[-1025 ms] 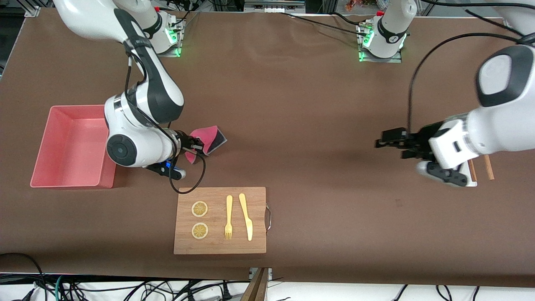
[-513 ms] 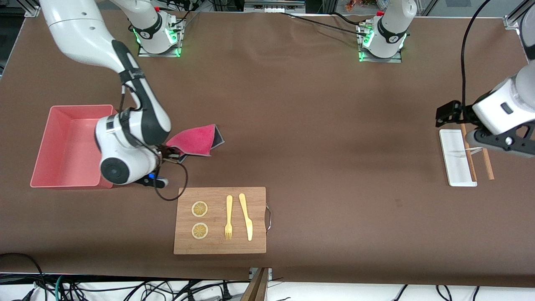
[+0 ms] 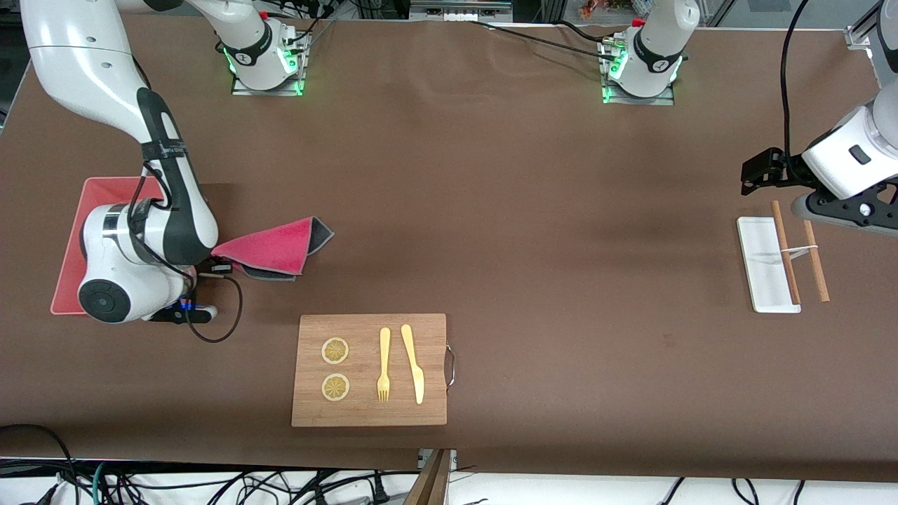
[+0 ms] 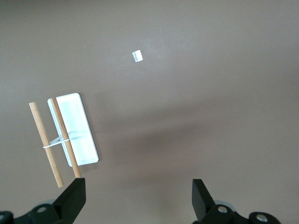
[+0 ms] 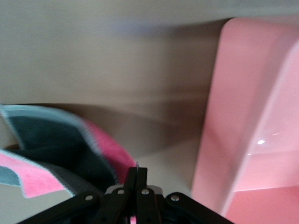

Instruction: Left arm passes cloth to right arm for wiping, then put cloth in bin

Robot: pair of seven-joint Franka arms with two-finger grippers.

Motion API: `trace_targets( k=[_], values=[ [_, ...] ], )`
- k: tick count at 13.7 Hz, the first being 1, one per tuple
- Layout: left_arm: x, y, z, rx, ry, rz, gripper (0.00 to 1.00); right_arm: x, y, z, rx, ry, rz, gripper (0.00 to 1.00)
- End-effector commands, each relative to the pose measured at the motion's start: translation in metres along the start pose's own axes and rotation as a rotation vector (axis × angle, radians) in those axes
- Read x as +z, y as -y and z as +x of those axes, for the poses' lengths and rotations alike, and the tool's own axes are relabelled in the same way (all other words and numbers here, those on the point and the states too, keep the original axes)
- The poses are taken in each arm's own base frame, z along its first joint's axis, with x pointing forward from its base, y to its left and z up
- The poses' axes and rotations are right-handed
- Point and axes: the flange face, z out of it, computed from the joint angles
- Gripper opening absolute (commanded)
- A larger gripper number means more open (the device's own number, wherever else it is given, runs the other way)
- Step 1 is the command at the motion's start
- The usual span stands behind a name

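Note:
The cloth [image 3: 272, 247], pinkish-red with a dark grey underside, hangs from my right gripper [image 3: 216, 261], which is shut on one corner of it. The cloth trails out over the table beside the salmon-pink bin [image 3: 70, 249]. The right arm's wrist covers much of the bin. In the right wrist view the shut gripper [image 5: 136, 175] pinches the cloth [image 5: 56, 140], with the bin's wall [image 5: 243, 116] close beside it. My left gripper [image 3: 756, 172] is open and empty above the table at the left arm's end. It shows in the left wrist view [image 4: 138, 198] with its jaws wide apart.
A wooden board [image 3: 370, 400] with two lemon slices, a fork and a knife lies near the front edge. A flat white tray [image 3: 761, 263] with two banded wooden sticks [image 3: 814, 251] lies below the left gripper; the tray shows in the left wrist view [image 4: 74, 128].
My right arm has carried the cloth from the table's middle toward the bin. My left arm has drawn back to its end of the table, uncovering the white tray.

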Motion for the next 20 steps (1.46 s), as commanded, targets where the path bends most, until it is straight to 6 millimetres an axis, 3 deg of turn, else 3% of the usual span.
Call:
trace_targets(
  k=[1,3,4,6,9,12,15,16,20],
  values=[
    [-0.007,0.013,-0.024,-0.015,-0.058,0.003,1.00,-0.020,0.006,-0.002,-0.041,-0.042,-0.040,0.00],
    [-0.013,-0.004,-0.024,0.028,-0.056,0.055,1.00,-0.032,0.025,0.000,-0.012,-0.080,-0.038,0.00],
    [-0.008,-0.002,-0.026,0.007,-0.029,0.039,1.00,-0.034,0.043,0.001,0.031,-0.102,-0.035,0.00],
    [-0.012,0.004,-0.024,-0.002,-0.041,0.033,1.00,-0.031,0.092,-0.001,0.102,-0.121,-0.027,0.00],
    [-0.016,-0.016,-0.031,0.023,-0.010,-0.019,1.00,-0.027,0.164,-0.007,0.225,-0.153,0.043,0.00],
    [-0.013,-0.015,-0.026,0.022,-0.040,-0.024,1.00,-0.024,0.215,-0.012,0.305,-0.198,0.083,0.00],
    [-0.009,0.006,-0.022,-0.014,-0.068,-0.032,1.00,-0.023,0.281,-0.025,0.392,-0.221,0.214,0.00],
    [-0.009,0.002,-0.021,-0.008,-0.067,-0.032,1.00,-0.025,0.300,-0.028,0.412,-0.231,0.264,0.00],
    [-0.007,0.002,-0.021,-0.007,-0.063,-0.026,1.00,-0.020,0.349,-0.038,0.471,-0.253,0.366,0.00]
  ],
)
